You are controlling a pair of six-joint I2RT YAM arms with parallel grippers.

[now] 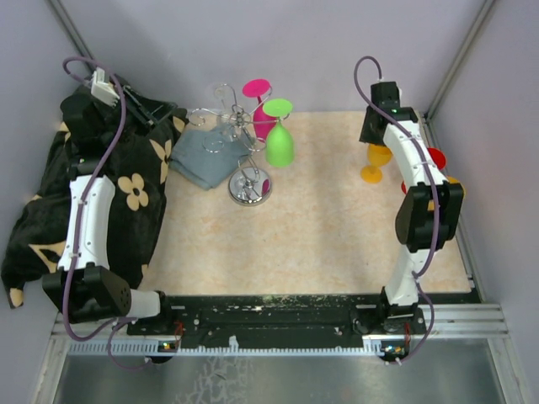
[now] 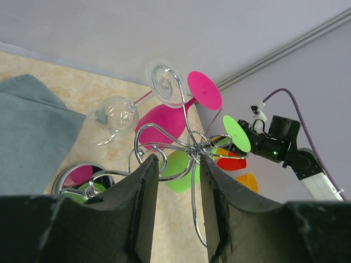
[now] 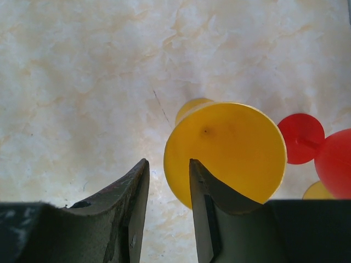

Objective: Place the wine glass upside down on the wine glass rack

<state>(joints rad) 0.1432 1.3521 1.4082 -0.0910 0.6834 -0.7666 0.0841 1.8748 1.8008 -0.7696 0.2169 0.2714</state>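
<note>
The silver wire wine glass rack [image 1: 247, 160] stands at the table's back middle; a green glass [image 1: 280, 141] and a pink glass [image 1: 259, 108] hang on it upside down. In the left wrist view the rack's loops [image 2: 189, 143] also carry a clear glass [image 2: 112, 118]. My left gripper [image 2: 178, 159] is open and empty, short of the rack. A yellow wine glass [image 3: 226, 152] stands upright on the table at the back right [image 1: 376, 162]. My right gripper [image 3: 167, 161] is open just above it, its right finger over the rim's left edge, holding nothing.
A folded grey cloth [image 1: 200, 158] lies left of the rack. A black flowered cloth [image 1: 93, 181] covers the left side under my left arm. Red glasses [image 3: 300, 138] and another yellow one [image 3: 318, 190] stand close right of the yellow glass, near the wall.
</note>
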